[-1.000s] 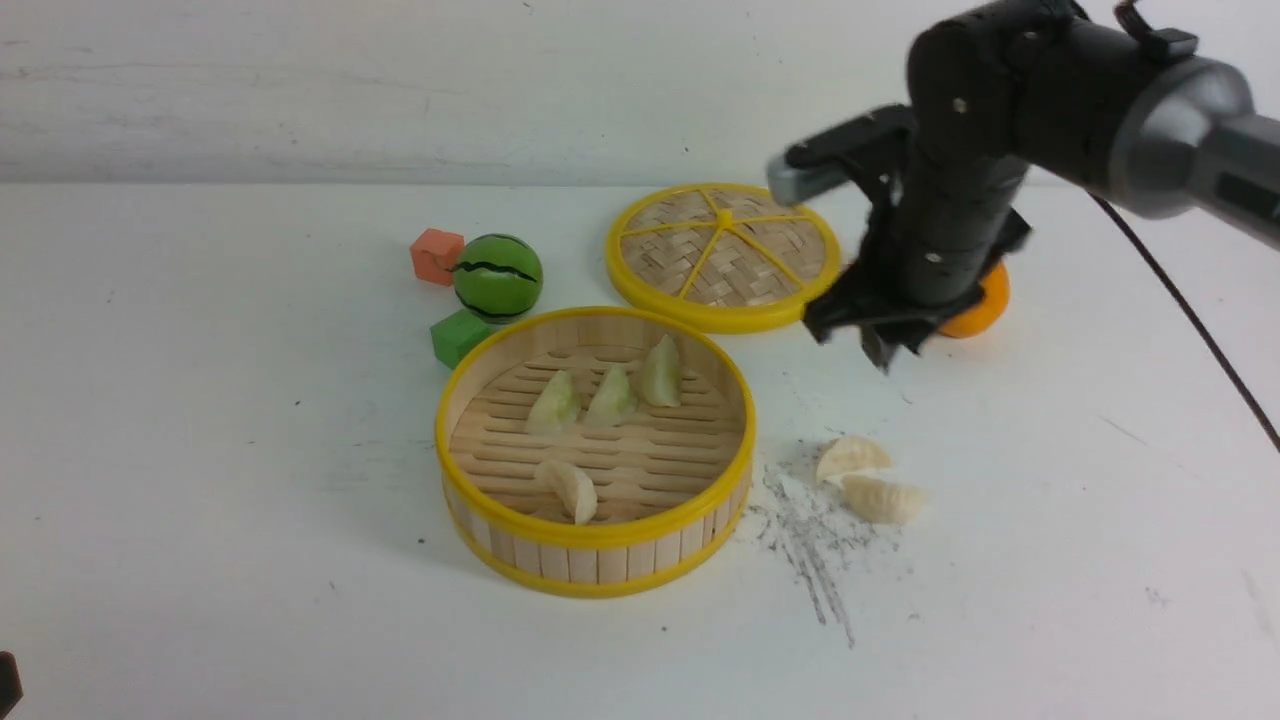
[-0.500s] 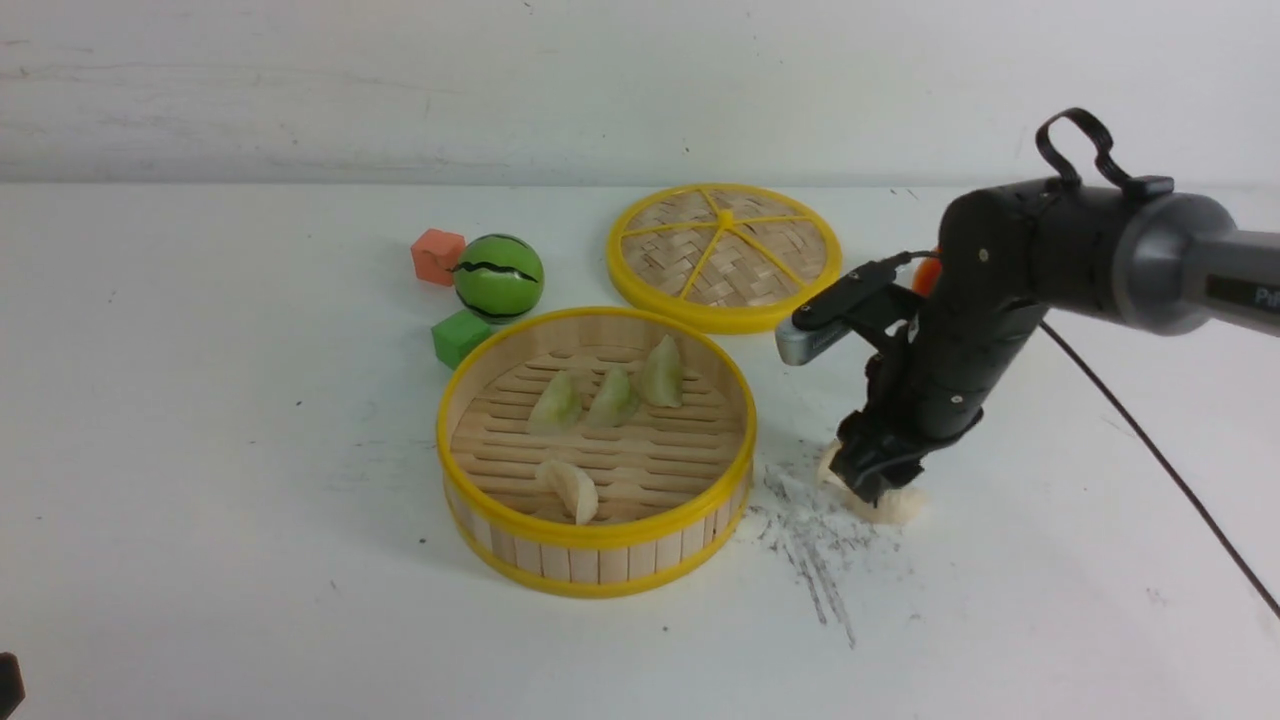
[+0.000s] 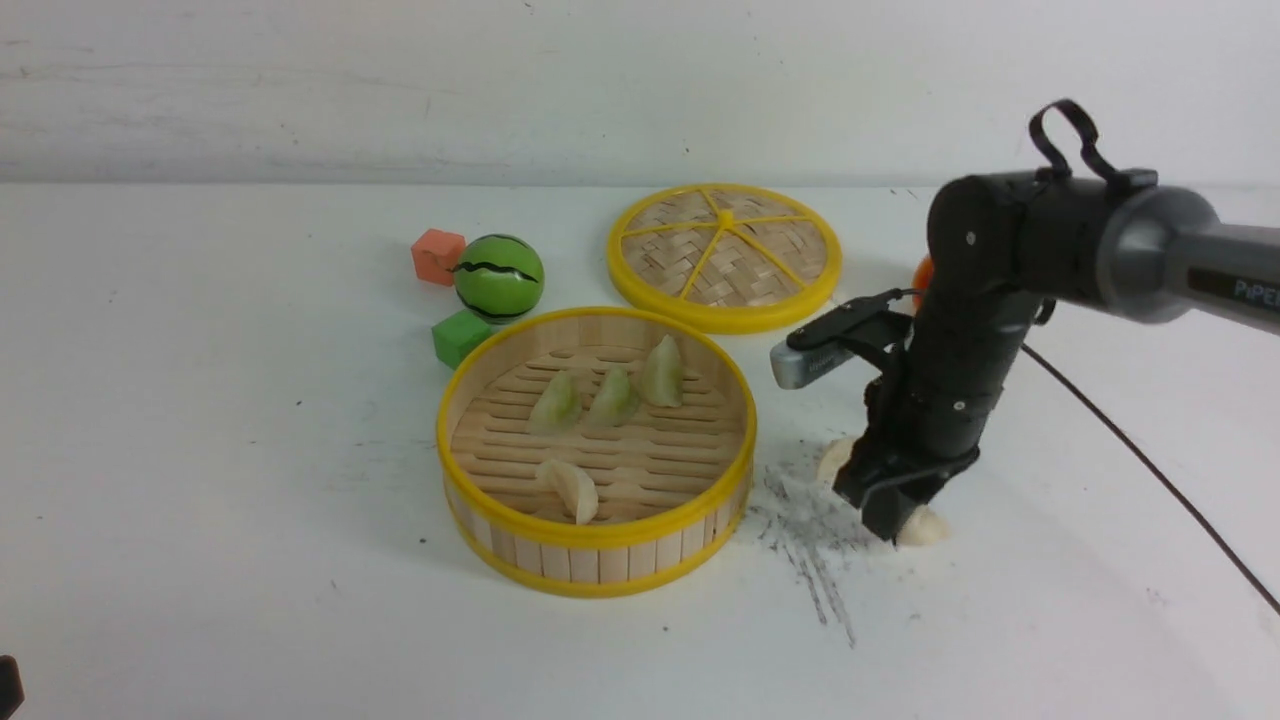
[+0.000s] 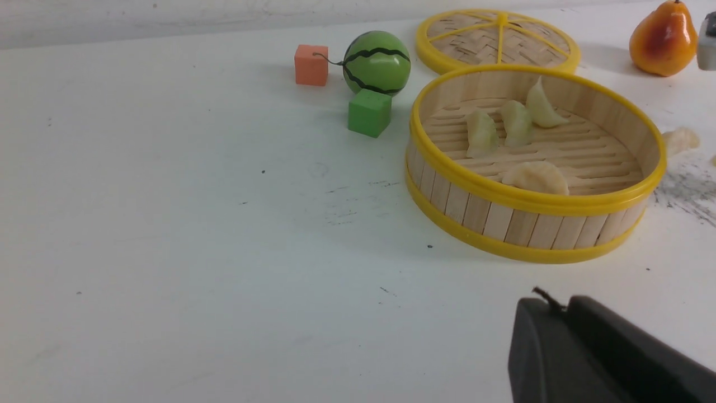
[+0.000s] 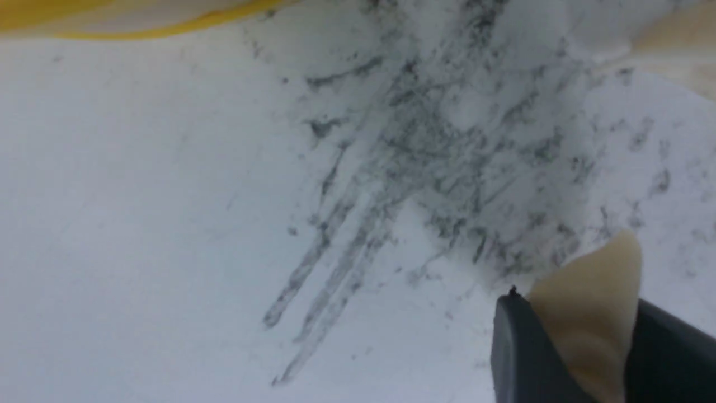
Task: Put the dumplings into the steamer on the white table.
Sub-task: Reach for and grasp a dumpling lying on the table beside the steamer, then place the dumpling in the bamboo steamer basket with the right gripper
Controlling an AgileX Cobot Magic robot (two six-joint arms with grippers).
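The steamer [image 3: 600, 560] stands mid-table and holds three pale green dumplings [image 3: 610, 392] at the back and one cream dumpling [image 3: 572, 488] at the front. My right gripper [image 3: 893, 518] is down on the white table [image 3: 200, 450] to the right of the steamer. It is shut on a cream dumpling [image 3: 927, 528], which shows between its fingers in the right wrist view [image 5: 593, 285]. Another cream dumpling [image 3: 834, 458] lies just behind the gripper, partly hidden. My left gripper [image 4: 559, 305] is shut and empty, raised over the table near the front left.
The woven lid [image 3: 725, 255] lies behind the steamer. A watermelon ball [image 3: 498, 277], an orange cube [image 3: 437, 256] and a green cube [image 3: 460, 337] sit back left of the steamer. A toy pear [image 4: 664, 39] stands behind the right arm. Grey scratch marks [image 3: 815, 545] lie beside the right gripper.
My right arm came down from above the lid's edge onto the two cream dumplings. It closed round the nearer one, which shifted a little toward the front right. The left arm stayed still.
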